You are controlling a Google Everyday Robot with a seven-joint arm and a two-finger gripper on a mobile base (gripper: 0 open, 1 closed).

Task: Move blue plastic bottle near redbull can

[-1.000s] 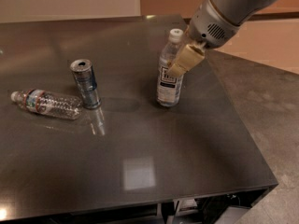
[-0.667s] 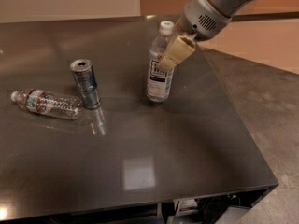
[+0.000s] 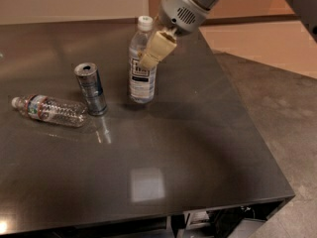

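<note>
Your gripper [image 3: 147, 57], toward the tabletop's [image 3: 198, 148] far edge, has its jaws closed on the blue bottle [image 3: 141, 86], near the can [image 3: 91, 89].

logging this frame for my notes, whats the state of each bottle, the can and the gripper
blue bottle: upright, cap on, gripped around its upper half
can: upright, left of the blue bottle, not touching it
crinkled bottle: lying on its side, left of the can
gripper: shut on the blue bottle, reaching in from the upper right
</note>
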